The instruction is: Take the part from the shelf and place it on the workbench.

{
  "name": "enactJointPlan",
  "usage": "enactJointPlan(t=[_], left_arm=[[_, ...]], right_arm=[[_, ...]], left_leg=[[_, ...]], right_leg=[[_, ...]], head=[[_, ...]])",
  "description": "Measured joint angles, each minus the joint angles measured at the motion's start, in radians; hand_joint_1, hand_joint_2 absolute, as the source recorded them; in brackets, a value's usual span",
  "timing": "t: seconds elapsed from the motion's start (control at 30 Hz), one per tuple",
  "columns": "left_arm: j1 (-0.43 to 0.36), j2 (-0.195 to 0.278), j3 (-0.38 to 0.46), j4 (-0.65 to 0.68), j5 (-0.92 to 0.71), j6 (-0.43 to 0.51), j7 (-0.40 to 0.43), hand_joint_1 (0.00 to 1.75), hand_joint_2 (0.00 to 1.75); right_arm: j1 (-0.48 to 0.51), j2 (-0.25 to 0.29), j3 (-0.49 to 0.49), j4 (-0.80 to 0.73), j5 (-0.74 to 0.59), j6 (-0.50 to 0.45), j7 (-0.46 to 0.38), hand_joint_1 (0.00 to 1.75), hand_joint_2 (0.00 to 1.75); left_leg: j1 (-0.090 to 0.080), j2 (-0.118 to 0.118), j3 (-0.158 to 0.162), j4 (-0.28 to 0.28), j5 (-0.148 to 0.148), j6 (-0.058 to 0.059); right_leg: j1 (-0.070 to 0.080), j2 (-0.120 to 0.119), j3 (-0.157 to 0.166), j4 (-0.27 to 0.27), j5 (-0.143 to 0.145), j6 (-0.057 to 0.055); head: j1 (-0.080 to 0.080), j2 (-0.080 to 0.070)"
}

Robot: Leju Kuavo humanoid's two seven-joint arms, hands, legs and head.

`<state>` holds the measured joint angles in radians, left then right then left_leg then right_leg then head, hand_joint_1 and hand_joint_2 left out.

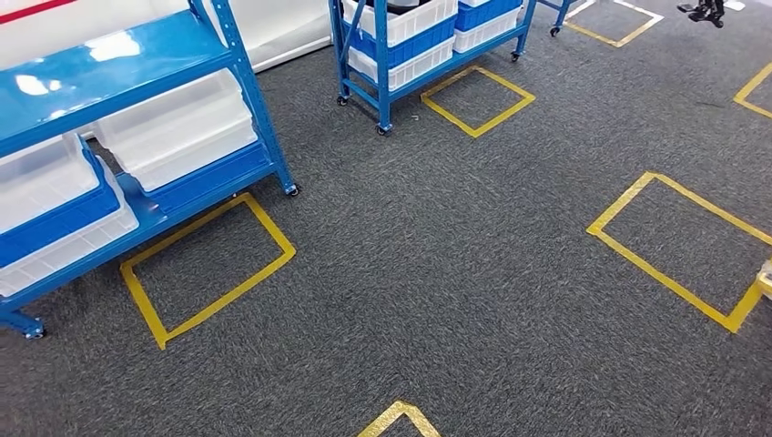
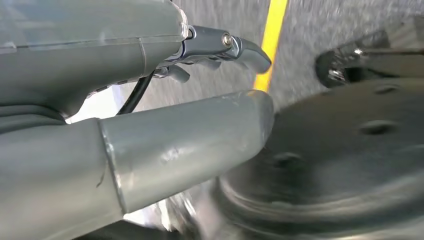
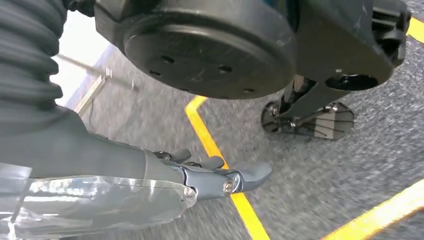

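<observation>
A blue metal shelf (image 1: 238, 86) stands at the left in the head view, holding white bins (image 1: 177, 127) on blue trays. Farther back is a second blue shelf on wheels (image 1: 382, 68), with white and blue bins (image 1: 410, 23) and something dark in its top bin. What lies inside the bins cannot be made out. My left hand (image 2: 200, 100) hangs over the carpet, thumb and fingers (image 2: 245, 50) apart, holding nothing. My right hand (image 3: 200, 177) hangs over the floor too, its fingers (image 3: 252, 175) stretched out and empty.
Grey carpet carries yellow tape squares: one beside the near shelf (image 1: 209, 269), one in front of the wheeled shelf (image 1: 476, 100), one at the right (image 1: 678, 246). A dark object (image 1: 703, 11) sits at the far top right. Open floor lies between the squares.
</observation>
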<state>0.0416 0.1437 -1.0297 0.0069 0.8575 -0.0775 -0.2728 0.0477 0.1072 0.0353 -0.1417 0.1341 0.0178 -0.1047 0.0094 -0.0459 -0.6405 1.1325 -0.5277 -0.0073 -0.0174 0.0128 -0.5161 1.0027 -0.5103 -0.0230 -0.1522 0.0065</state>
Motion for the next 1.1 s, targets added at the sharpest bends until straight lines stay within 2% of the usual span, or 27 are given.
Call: enactJointPlan(t=[0.07, 0.1, 0.13, 0.17, 0.23, 0.27, 0.3, 0.33, 0.37, 0.4, 0.43, 0.47, 0.53, 0.57, 0.6, 0.63, 0.67, 0.7, 0.77, 0.83, 0.87, 0.9, 0.93, 0.97, 1.0, 1.07, 1.1], left_arm=[[-0.003, 0.004, 0.035, 0.000, 0.057, -0.006, 0.048, 0.00, 0.00], [-0.005, 0.005, 0.054, 0.000, 0.084, -0.003, 0.083, 0.00, 0.00], [-0.005, 0.005, 0.074, 0.000, 0.106, 0.006, 0.121, 0.00, 0.44], [-0.005, 0.005, 0.093, 0.000, 0.125, 0.018, 0.157, 0.00, 0.87], [-0.002, 0.003, 0.124, 0.000, 0.153, 0.041, 0.202, 0.00, 1.75], [-0.002, 0.003, 0.136, 0.000, 0.163, 0.046, 0.211, 0.00, 1.75], [-0.001, 0.003, 0.148, 0.000, 0.172, 0.049, 0.215, 0.00, 1.75], [-0.001, 0.003, 0.158, 0.000, 0.179, 0.050, 0.218, 0.00, 1.75], [-0.001, 0.003, 0.166, 0.000, 0.182, 0.050, 0.220, 0.00, 1.75], [0.000, 0.003, 0.173, 0.001, 0.184, 0.049, 0.221, 0.00, 1.75], [0.001, 0.003, 0.177, 0.001, 0.184, 0.047, 0.222, 0.00, 1.75], [-0.001, 0.003, 0.179, 0.001, 0.183, 0.046, 0.221, 0.00, 1.75], [-0.005, 0.003, 0.181, 0.001, 0.175, 0.043, 0.213, 0.00, 1.75], [-0.006, 0.003, 0.180, 0.001, 0.167, 0.041, 0.204, 0.00, 1.75], [-0.007, 0.004, 0.179, 0.001, 0.157, 0.039, 0.193, 0.00, 1.75], [-0.007, 0.006, 0.177, 0.001, 0.144, 0.038, 0.178, 0.00, 1.75], [-0.008, 0.008, 0.173, 0.001, 0.131, 0.037, 0.163, 0.00, 1.75], [-0.008, 0.009, 0.168, 0.001, 0.119, 0.037, 0.148, 0.00, 1.75], [-0.010, 0.016, 0.153, 0.001, 0.098, 0.039, 0.121, 0.00, 1.75], [-0.010, 0.024, 0.140, 0.001, 0.089, 0.042, 0.102, 0.00, 1.75], [-0.010, 0.028, 0.135, 0.002, 0.088, 0.043, 0.096, 0.00, 1.75], [-0.007, 0.031, 0.131, 0.002, 0.087, 0.044, 0.093, 0.00, 1.75], [-0.006, 0.035, 0.128, 0.003, 0.087, 0.045, 0.091, 0.00, 1.75], [-0.006, 0.038, 0.126, 0.004, 0.086, 0.045, 0.092, 0.00, 1.75], [-0.008, 0.040, 0.123, 0.005, 0.085, 0.045, 0.095, 0.00, 1.75], [-0.014, 0.041, 0.115, 0.006, 0.080, 0.045, 0.109, 0.00, 1.75], [-0.016, 0.041, 0.110, 0.006, 0.079, 0.045, 0.116, 0.00, 1.75]], right_arm=[[0.001, -0.013, 0.014, 0.001, 0.012, 0.000, -0.004, 0.00, 1.75], [0.001, -0.019, 0.019, 0.001, 0.015, 0.000, -0.011, 0.00, 1.75], [0.001, -0.023, 0.023, 0.002, 0.018, -0.002, -0.024, 0.00, 1.75], [0.001, -0.026, 0.028, 0.002, 0.023, -0.004, -0.039, 0.00, 1.75], [0.002, -0.028, 0.041, 0.002, 0.044, -0.012, -0.063, 0.00, 1.75], [0.002, -0.027, 0.050, 0.002, 0.057, -0.018, -0.067, 0.00, 1.75], [0.000, -0.027, 0.059, 0.002, 0.068, -0.024, -0.066, 0.00, 1.75], [-0.002, -0.026, 0.068, 0.002, 0.077, -0.029, -0.064, 0.00, 1.75], [-0.006, -0.025, 0.075, 0.002, 0.083, -0.032, -0.061, 0.00, 1.75], [-0.009, -0.025, 0.081, 0.001, 0.087, -0.033, -0.059, 0.00, 1.75], [-0.011, -0.024, 0.087, 0.001, 0.089, -0.031, -0.056, 0.00, 1.75], [-0.012, -0.025, 0.091, 0.001, 0.091, -0.028, -0.054, 0.00, 1.75], [-0.012, -0.025, 0.100, 0.001, 0.093, -0.017, -0.050, 0.00, 1.75], [-0.013, -0.025, 0.103, 0.001, 0.094, -0.010, -0.047, 0.00, 1.75], [-0.015, -0.026, 0.105, 0.000, 0.094, -0.004, -0.044, 0.00, 1.75], [-0.017, -0.027, 0.105, 0.000, 0.093, 0.001, -0.040, 0.00, 1.75], [-0.018, -0.028, 0.106, 0.000, 0.091, 0.005, -0.034, 0.00, 1.75], [-0.018, -0.028, 0.106, 0.000, 0.089, 0.008, -0.027, 0.00, 1.75], [-0.017, -0.027, 0.107, 0.001, 0.086, 0.012, -0.007, 0.00, 1.75], [-0.016, -0.024, 0.109, 0.003, 0.083, 0.014, 0.012, 0.00, 1.75], [-0.017, -0.023, 0.109, 0.004, 0.081, 0.014, 0.020, 0.00, 1.75], [-0.019, -0.022, 0.109, 0.004, 0.079, 0.014, 0.028, 0.00, 1.75], [-0.021, -0.020, 0.108, 0.003, 0.076, 0.013, 0.035, 0.00, 1.75], [-0.022, -0.018, 0.108, 0.003, 0.073, 0.012, 0.042, 0.00, 1.75], [-0.023, -0.016, 0.107, 0.003, 0.070, 0.009, 0.048, 0.00, 1.75], [-0.021, -0.015, 0.106, 0.003, 0.061, 0.001, 0.056, 0.00, 1.75], [-0.020, -0.015, 0.104, 0.003, 0.056, -0.001, 0.058, 0.00, 1.75]], left_leg=[[0.002, 0.029, -0.063, 0.129, -0.056, -0.005], [0.003, 0.034, -0.079, 0.166, -0.064, -0.007], [0.004, 0.038, -0.075, 0.162, -0.051, -0.008], [0.004, 0.045, -0.048, 0.117, -0.022, -0.007], [-0.003, 0.087, 0.034, -0.025, 0.038, 0.001], [-0.007, 0.108, 0.063, -0.077, 0.052, 0.007], [-0.012, 0.121, 0.077, -0.106, 0.055, 0.012], [-0.016, 0.121, 0.078, -0.113, 0.051, 0.016], [-0.015, 0.109, 0.075, -0.115, 0.052, 0.021], [-0.013, 0.098, 0.076, -0.119, 0.054, 0.026], [-0.010, 0.087, 0.078, -0.124, 0.056, 0.032], [-0.006, 0.078, 0.080, -0.129, 0.059, 0.038], [-0.003, 0.059, 0.082, -0.131, 0.062, 0.046], [-0.003, 0.048, 0.081, -0.131, 0.062, 0.048], [-0.003, 0.036, 0.082, -0.130, 0.062, 0.048], [-0.003, 0.022, 0.083, -0.130, 0.061, 0.048], [-0.003, 0.007, 0.085, -0.128, 0.060, 0.047], [-0.002, -0.008, 0.088, -0.127, 0.059, 0.045], [-0.002, -0.036, 0.084, -0.119, 0.056, 0.038], [-0.002, -0.060, 0.068, -0.111, 0.059, 0.027], [-0.001, -0.071, 0.061, -0.110, 0.063, 0.020], [0.001, -0.084, 0.056, -0.112, 0.067, 0.013], [0.002, -0.084, 0.054, -0.111, 0.067, 0.007], [0.002, -0.068, 0.048, -0.100, 0.058, 0.002], [0.000, -0.042, 0.035, -0.070, 0.039, -0.003], [0.000, 0.018, -0.019, 0.049, -0.023, -0.010], [0.001, 0.031, -0.051, 0.118, -0.051, -0.013]], right_leg=[[0.005, -0.032, 0.000, 0.000, -0.002, -0.003], [0.006, -0.048, 0.001, 0.001, -0.004, -0.004], [0.007, -0.063, 0.003, 0.001, -0.007, -0.003], [0.007, -0.076, 0.007, 0.001, -0.011, -0.001], [0.010, -0.098, 0.018, 0.002, -0.019, 0.005], [0.012, -0.106, 0.021, 0.003, -0.023, 0.010], [0.015, -0.116, 0.024, 0.003, -0.027, 0.015], [0.016, -0.125, 0.026, 0.003, -0.029, 0.020], [0.017, -0.136, 0.029, 0.002, -0.031, 0.024], [0.016, -0.135, 0.033, 0.002, -0.035, 0.029], [0.015, -0.115, 0.033, 0.010, -0.044, 0.034], [0.013, -0.086, 0.023, 0.037, -0.064, 0.039], [0.011, -0.025, -0.031, 0.152, -0.127, 0.042], [0.011, -0.015, -0.066, 0.221, -0.155, 0.043], [0.012, -0.012, -0.092, 0.272, -0.168, 0.043], [0.013, -0.011, -0.102, 0.290, -0.161, 0.043], [0.013, -0.010, -0.093, 0.268, -0.132, 0.042], [0.012, -0.004, -0.070, 0.215, -0.092, 0.040], [0.006, 0.048, -0.022, 0.092, -0.028, 0.036], [0.003, 0.091, -0.008, 0.034, -0.015, 0.031], [0.004, 0.090, -0.010, 0.029, -0.016, 0.028], [0.004, 0.079, -0.010, 0.025, -0.017, 0.024], [0.004, 0.066, -0.008, 0.020, -0.014, 0.018], [0.003, 0.052, -0.003, 0.013, -0.011, 0.011], [0.002, 0.037, 0.001, 0.007, -0.009, 0.005], [0.005, 0.004, 0.006, 0.002, -0.009, -0.004], [0.008, -0.013, 0.007, 0.002, -0.010, -0.006]], head=[[-0.002, 0.000], [-0.002, 0.000], [-0.002, 0.000], [-0.002, 0.000], [-0.002, 0.000], [-0.001, 0.000], [-0.001, 0.000], [-0.001, 0.000], [-0.001, 0.000], [0.000, 0.000], [0.000, 0.000], [0.001, 0.000], [0.003, 0.000], [0.003, 0.000], [0.003, 0.000], [0.003, 0.000], [0.003, 0.000], [0.003, 0.000], [0.003, 0.000], [0.003, 0.000], [0.003, 0.000], [0.003, 0.000], [0.003, 0.000], [0.003, 0.000], [0.003, 0.000], [0.002, 0.000], [0.002, 0.000]])
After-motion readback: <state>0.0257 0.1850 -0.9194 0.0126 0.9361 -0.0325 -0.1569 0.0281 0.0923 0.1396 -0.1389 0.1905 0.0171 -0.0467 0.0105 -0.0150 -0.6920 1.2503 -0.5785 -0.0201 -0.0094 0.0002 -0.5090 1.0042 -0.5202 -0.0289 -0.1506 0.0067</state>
